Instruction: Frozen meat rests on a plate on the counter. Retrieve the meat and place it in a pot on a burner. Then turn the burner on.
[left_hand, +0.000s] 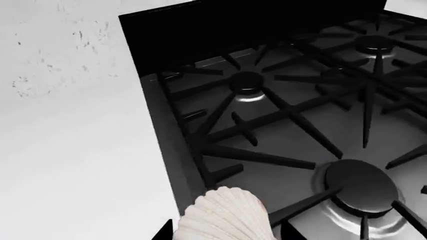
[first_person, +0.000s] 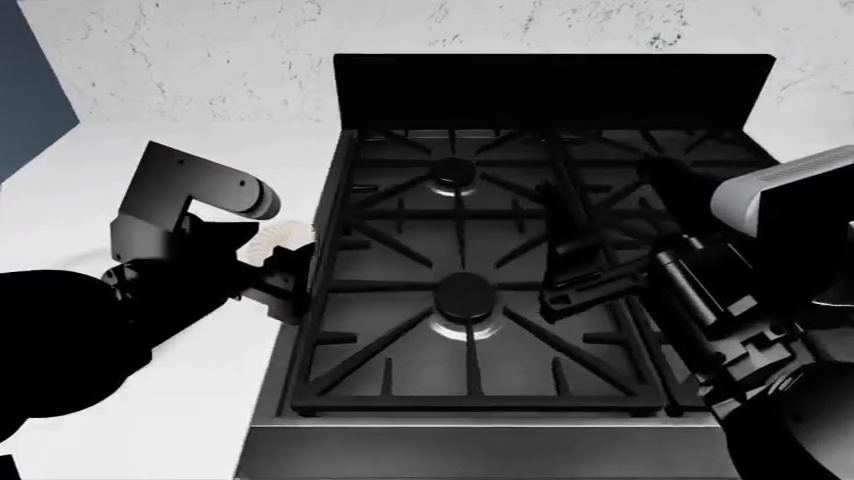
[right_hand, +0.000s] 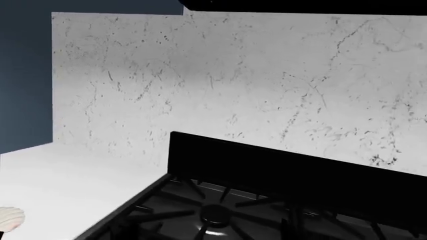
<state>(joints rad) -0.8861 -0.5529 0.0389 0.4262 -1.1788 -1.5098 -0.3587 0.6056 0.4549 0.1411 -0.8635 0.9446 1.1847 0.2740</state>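
Between the dark fingers of our left gripper (first_person: 274, 262) sits the small cream-white, shell-ridged lump of frozen meat (left_hand: 223, 215), clamped and carried clear of the smooth white countertop (first_person: 160, 400). From the head view we see that gripper just beside the near left edge of the black gas stove (first_person: 347, 180), with the meat showing pale above the fingers. Our left wrist view looks past the meat onto the black star-shaped iron grate (left_hand: 287, 120); the closest round burner with its dark cap and silvery ring (left_hand: 360, 187) lies just ahead of the gripper, and a second one (left_hand: 247, 85) farther on toward the stove's black back panel (left_hand: 233, 25). Our right gripper (first_person: 581, 275) hangs over the grate near the middle of the stove, well apart from the meat; we cannot tell whether its jaws are open. Behind the stove stands the speckled white wall (right_hand: 233, 85).
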